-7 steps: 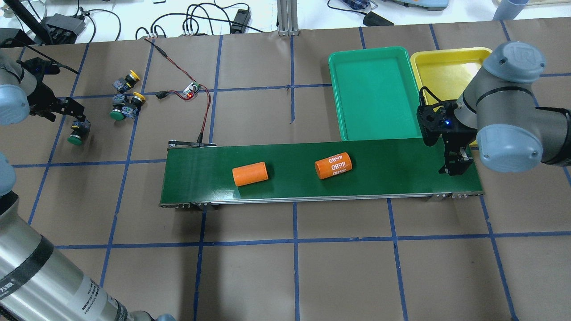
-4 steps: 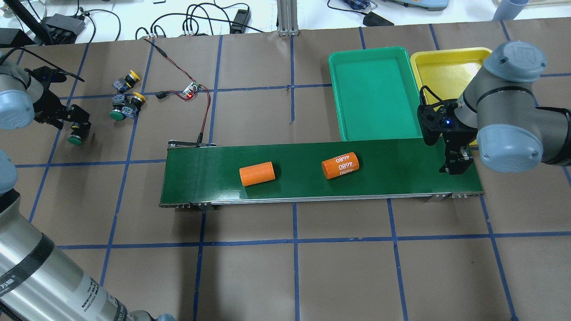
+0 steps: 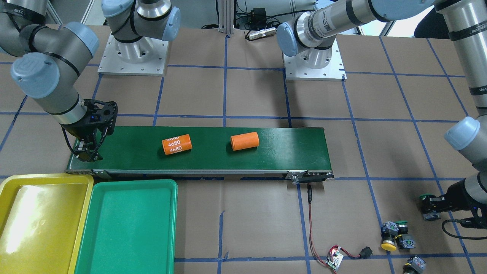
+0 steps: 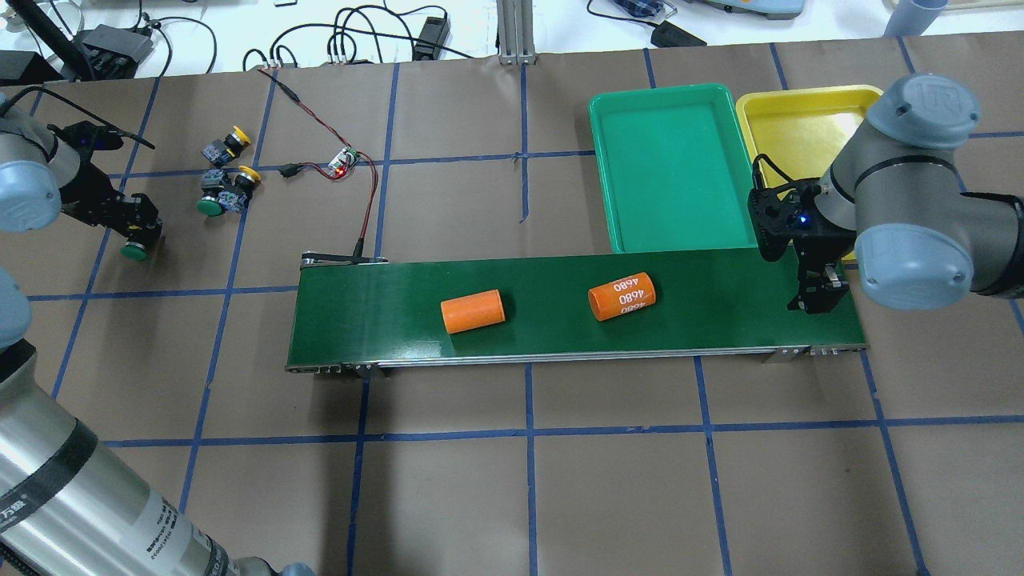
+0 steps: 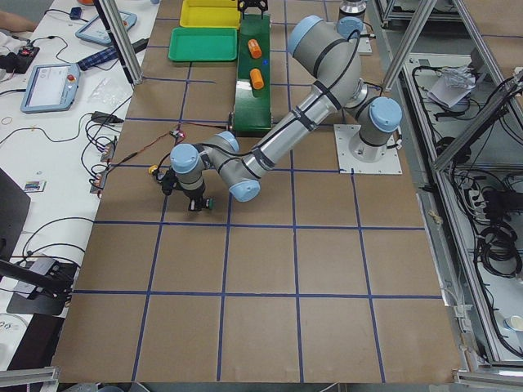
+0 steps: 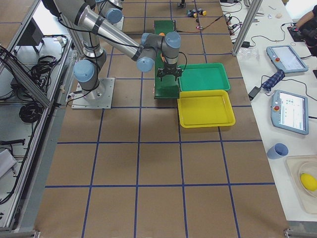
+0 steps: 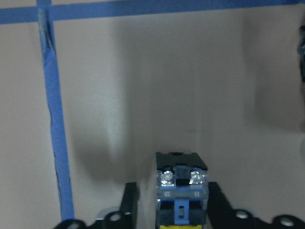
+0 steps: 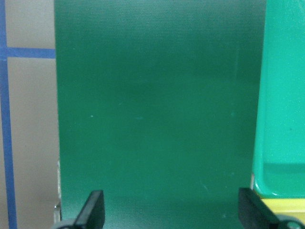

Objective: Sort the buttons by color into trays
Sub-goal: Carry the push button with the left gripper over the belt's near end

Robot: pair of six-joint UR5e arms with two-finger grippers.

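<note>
My left gripper (image 4: 136, 234) is closing on a green-capped button (image 4: 133, 250) at the table's far left. In the left wrist view its grey-blue contact block (image 7: 181, 183) sits between the fingers. I cannot tell whether it touches the paper. Three more buttons lie close by: two yellow ones (image 4: 230, 142) (image 4: 245, 177) and a green one (image 4: 210, 205). My right gripper (image 4: 816, 301) hangs open over the right end of the conveyor belt (image 4: 720, 308), with nothing between its fingers (image 8: 94, 210). Beyond the belt's right end sit the green tray (image 4: 602, 168) and the yellow tray (image 4: 792, 120).
Two orange cylinders (image 4: 472, 310) (image 4: 622, 296) lie on the belt, one marked 4680. A small circuit board (image 4: 344, 163) with red wires sits between the buttons and the belt. Cables and devices line the far table edge.
Both orange cylinders have drifted to the right along the belt. My left gripper has come down and is closing on the green button. The right arm has not moved.
</note>
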